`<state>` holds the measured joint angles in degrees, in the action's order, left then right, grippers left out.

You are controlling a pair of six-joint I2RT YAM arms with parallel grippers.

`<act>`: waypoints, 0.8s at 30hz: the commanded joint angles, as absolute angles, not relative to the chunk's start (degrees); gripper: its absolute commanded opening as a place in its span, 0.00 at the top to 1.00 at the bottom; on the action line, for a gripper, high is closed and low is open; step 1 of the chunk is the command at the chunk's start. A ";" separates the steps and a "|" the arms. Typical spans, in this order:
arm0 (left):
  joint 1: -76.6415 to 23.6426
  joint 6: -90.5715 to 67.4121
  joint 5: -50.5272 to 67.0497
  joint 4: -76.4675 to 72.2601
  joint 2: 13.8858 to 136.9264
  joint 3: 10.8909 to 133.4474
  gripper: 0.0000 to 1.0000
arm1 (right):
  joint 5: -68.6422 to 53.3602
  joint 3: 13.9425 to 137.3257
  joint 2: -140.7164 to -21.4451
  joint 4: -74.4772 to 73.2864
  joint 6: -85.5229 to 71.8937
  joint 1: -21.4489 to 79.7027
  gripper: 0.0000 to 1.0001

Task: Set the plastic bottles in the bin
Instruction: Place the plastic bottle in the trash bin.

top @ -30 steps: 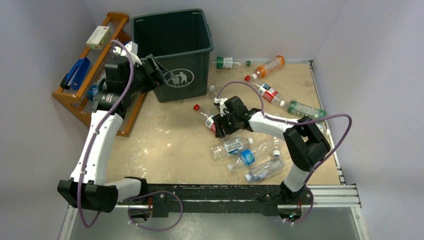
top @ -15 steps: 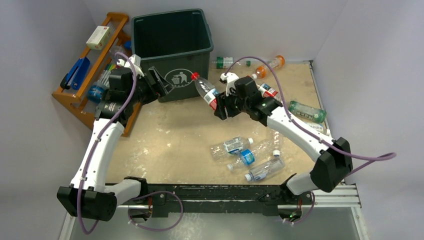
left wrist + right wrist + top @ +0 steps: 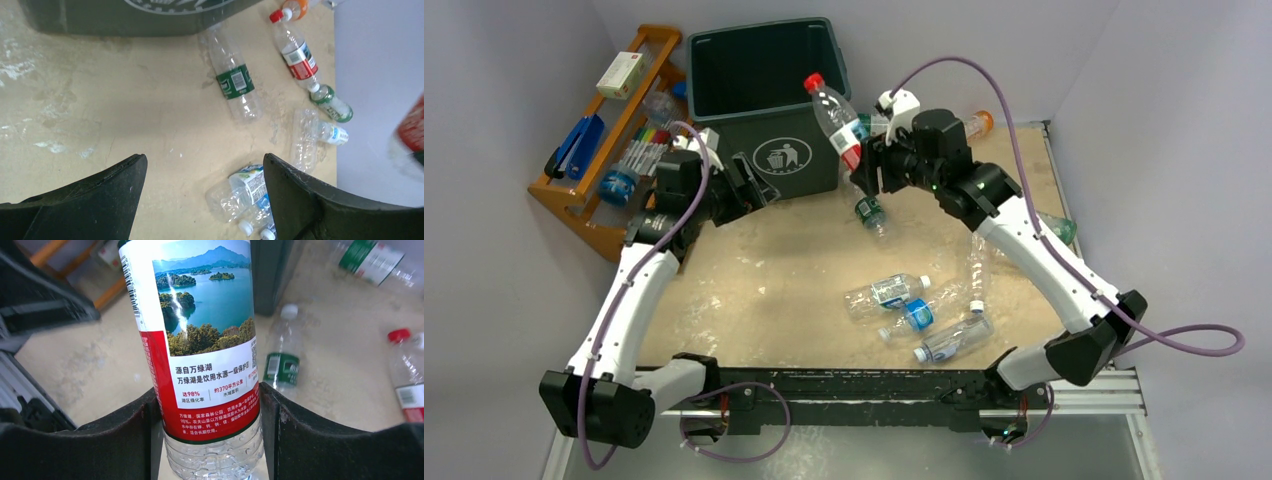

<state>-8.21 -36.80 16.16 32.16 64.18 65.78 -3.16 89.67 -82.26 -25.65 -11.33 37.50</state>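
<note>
My right gripper (image 3: 862, 163) is shut on a clear bottle with a red label and red cap (image 3: 832, 112), held tilted in the air with its cap above the front right corner of the dark green bin (image 3: 769, 32). In the right wrist view both fingers press the bottle (image 3: 205, 340) just at the label's lower edge, and the gripper (image 3: 210, 425) is shut on it. My left gripper (image 3: 749, 187) is open and empty, low in front of the bin's front wall; its gripper (image 3: 205, 170) looks down on the table and bottles on it. Several more bottles lie on the table.
A green-labelled bottle (image 3: 870, 211) lies in front of the bin's right corner. Clear, blue-labelled bottles (image 3: 902, 300) cluster at the near middle. A red-labelled bottle (image 3: 297, 55), an orange one (image 3: 977, 123) and a green one (image 3: 332, 102) lie to the right. An orange wooden rack (image 3: 604, 130) stands left of the bin.
My right arm has lifted the red-labelled bottle off the table and carried it up to the bin's rim. My left gripper has dropped back from the bin's front left corner.
</note>
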 commanded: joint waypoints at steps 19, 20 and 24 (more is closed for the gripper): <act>-25.66 -40.65 7.53 24.40 60.23 52.72 0.14 | 1.34 126.21 -103.11 -24.40 -4.13 36.70 0.54; -26.11 -40.81 7.26 24.17 60.10 52.13 0.14 | 1.32 127.96 -104.04 -24.35 -3.94 36.66 0.54; -28.92 -41.93 6.04 23.04 60.02 49.82 0.14 | 0.78 134.12 -108.59 -24.15 -3.11 35.89 0.53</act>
